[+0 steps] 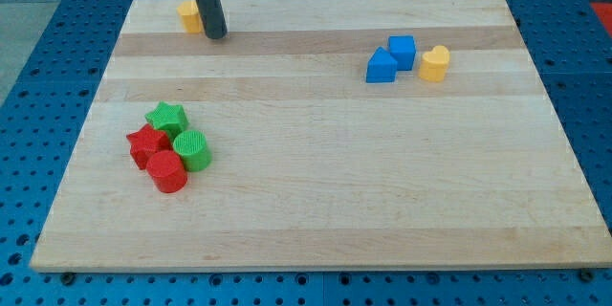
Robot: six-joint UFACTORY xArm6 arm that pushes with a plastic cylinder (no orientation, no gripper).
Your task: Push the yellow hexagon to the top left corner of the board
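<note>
The yellow hexagon (189, 15) lies near the board's top edge toward the view's left, partly hidden by the rod. My tip (215, 33) rests on the board just right of and slightly below the hexagon, touching or almost touching it. The dark rod rises from there out of the view's top.
A green star (166, 117), red star (145, 143), green cylinder (192, 150) and red cylinder (167, 171) cluster at the left. Two blue blocks (382, 66) (403, 52) and a yellow heart (435, 62) sit at the upper right. The wooden board (316, 201) is ringed by blue pegboard.
</note>
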